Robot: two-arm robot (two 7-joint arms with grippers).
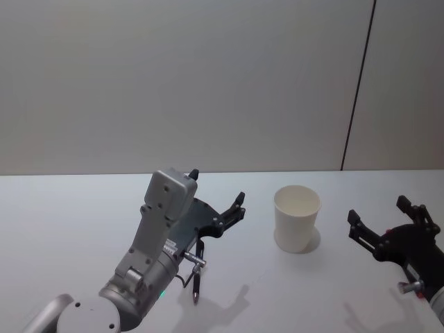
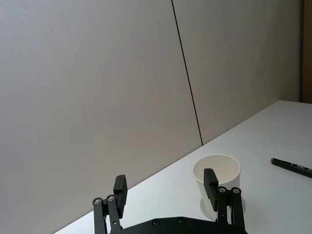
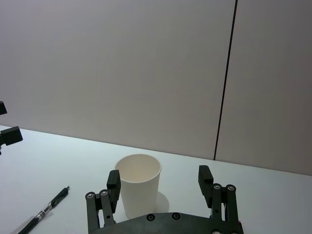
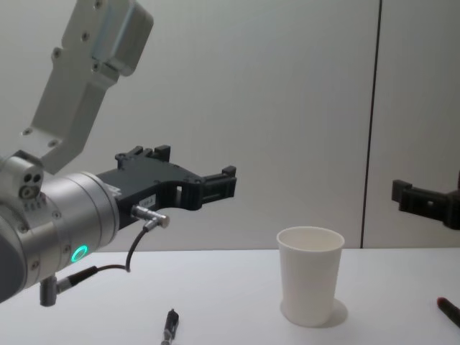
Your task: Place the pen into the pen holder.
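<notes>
A black pen (image 1: 197, 275) lies on the white table under my left arm, also seen low in the chest view as pen (image 4: 169, 328) and as pen (image 3: 45, 212). The pen holder, a white paper cup (image 1: 297, 217), stands upright and empty at mid-table. My left gripper (image 1: 217, 187) hovers open above the table, left of the cup and past the pen, holding nothing. The left wrist view has the cup (image 2: 217, 181) beyond the gripper (image 2: 165, 178). My right gripper (image 1: 378, 210) stands open to the right of the cup, which appears between its fingers as cup (image 3: 140, 184).
A second dark pen with a reddish tip (image 2: 292, 166) lies on the table to the right of the cup, also at the chest view's right edge (image 4: 450, 311). A plain wall with a dark vertical seam (image 1: 357, 90) stands behind the table.
</notes>
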